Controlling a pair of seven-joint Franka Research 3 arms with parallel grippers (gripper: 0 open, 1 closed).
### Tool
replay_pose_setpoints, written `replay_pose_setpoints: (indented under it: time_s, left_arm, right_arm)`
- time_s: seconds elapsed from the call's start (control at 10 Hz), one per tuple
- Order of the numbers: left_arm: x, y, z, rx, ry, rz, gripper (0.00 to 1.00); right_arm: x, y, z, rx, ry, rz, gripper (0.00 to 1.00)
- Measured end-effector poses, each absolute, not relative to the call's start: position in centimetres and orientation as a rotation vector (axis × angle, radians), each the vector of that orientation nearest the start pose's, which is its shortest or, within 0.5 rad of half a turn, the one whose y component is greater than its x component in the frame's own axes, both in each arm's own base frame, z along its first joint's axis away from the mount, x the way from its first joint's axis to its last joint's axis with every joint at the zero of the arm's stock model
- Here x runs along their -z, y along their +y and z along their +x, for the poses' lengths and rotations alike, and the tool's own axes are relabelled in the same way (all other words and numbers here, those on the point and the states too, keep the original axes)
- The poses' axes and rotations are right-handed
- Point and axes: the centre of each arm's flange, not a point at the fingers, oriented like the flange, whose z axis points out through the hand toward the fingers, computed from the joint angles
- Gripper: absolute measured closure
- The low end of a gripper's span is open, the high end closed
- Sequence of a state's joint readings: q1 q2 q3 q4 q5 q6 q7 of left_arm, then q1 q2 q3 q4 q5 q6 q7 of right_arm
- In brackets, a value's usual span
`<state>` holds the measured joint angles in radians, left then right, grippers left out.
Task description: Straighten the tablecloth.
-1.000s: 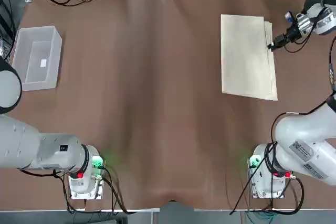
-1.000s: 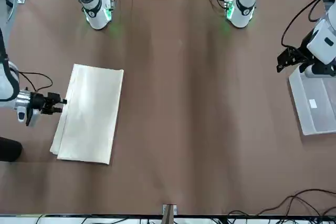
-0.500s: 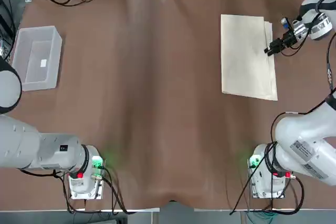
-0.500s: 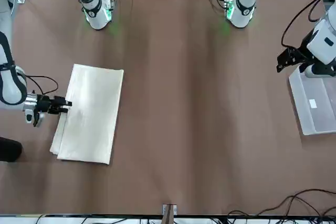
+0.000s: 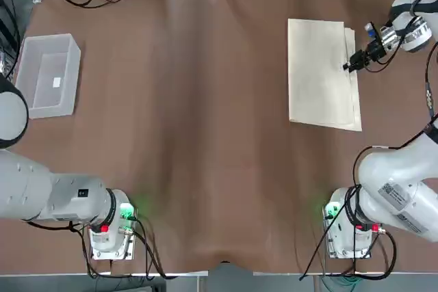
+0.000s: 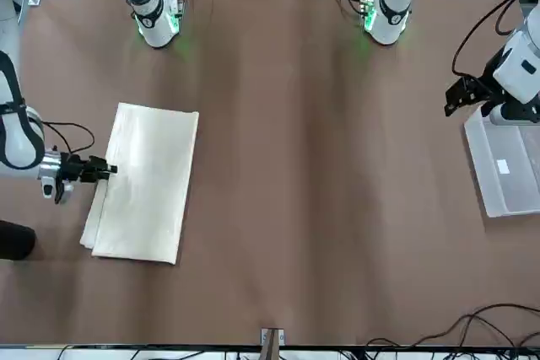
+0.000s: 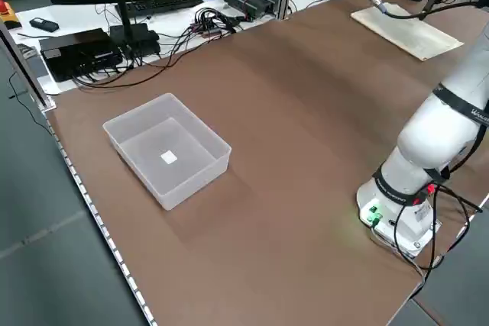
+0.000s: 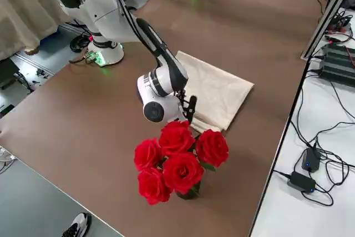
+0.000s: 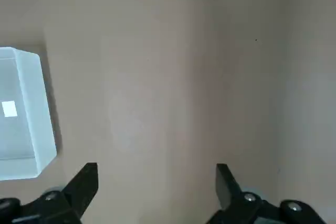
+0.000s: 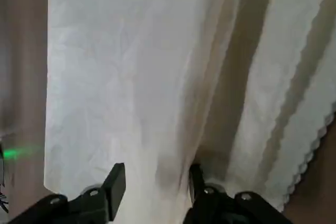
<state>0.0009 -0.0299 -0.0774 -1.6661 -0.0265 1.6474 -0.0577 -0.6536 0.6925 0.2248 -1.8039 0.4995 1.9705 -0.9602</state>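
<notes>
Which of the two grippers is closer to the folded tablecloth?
Right. The right gripper is at the tablecloth's right-hand edge; the left gripper is far across the table, by the plastic box.

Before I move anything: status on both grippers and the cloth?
Right gripper at folded tablecloth's outer edge, jaws apart. Left gripper idle near clear plastic box, open.

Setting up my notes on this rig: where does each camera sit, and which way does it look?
Top: overhead, looking down; both white arms.
Front: across the table, facing the robot; both arms.
Left side: raised, looking diagonally down; one arm, clear plastic box.
Right side: likewise; one arm, red roses.
Left wrist: on that arm; left claw over brown covering.
Right wrist: on that arm; right claw at cream fabric tablecloth.
Top and front share box and tablecloth.
</notes>
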Motion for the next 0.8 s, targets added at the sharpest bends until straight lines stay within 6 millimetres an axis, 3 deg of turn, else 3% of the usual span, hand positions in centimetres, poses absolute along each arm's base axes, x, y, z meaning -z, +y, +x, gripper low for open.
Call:
replay_pose_setpoints:
  time_s: [0.2, 0.4, 0.5, 0.8]
  left_arm:
    - [-60.3, -4.5, 54.9, 0.015, 0.026, -3.166, 0.01]
    - [-60.3, -4.5, 54.9, 0.015, 0.026, -3.166, 0.01]
    - [-60.3, -4.5, 54.9, 0.015, 0.026, -3.166, 0.01]
    - [-60.3, -4.5, 54.9, 0.015, 0.026, -3.166, 0.01]
  right_arm:
    - [-14.6, -22.0, 55.2, -0.061, -0.227, -2.377, 0.59]
    - [-14.6, -21.2, 54.9, -0.11, -0.21, -2.341, 0.92]
    - [-14.7, -20.6, 54.7, -0.143, -0.198, -2.315, 0.97]
    - [-16.4, -18.4, 55.4, -0.218, -0.132, -2.248, 0.97]
